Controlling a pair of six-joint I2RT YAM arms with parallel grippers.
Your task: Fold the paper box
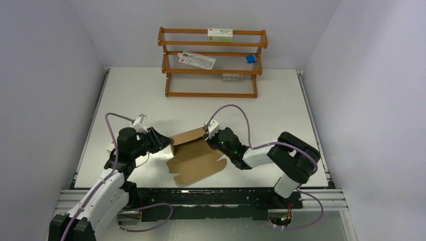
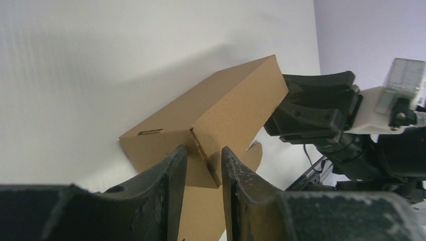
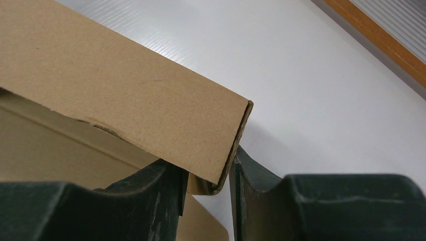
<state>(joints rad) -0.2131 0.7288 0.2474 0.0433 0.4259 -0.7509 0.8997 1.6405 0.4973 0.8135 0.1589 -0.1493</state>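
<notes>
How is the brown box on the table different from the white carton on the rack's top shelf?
The box is plain brown; the carton is white with a red mark. The box is half folded, one wall raised, flaps flat on the table; the carton looks closed. The left pincer and right pincer are at the box's ends; nothing touches the carton on the rack. Both are rectangular packaging.

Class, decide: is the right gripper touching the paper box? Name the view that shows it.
Touching. The right wrist view shows an end wall of the paper box pinched by the right gripper, cardboard meeting both fingers.
</notes>
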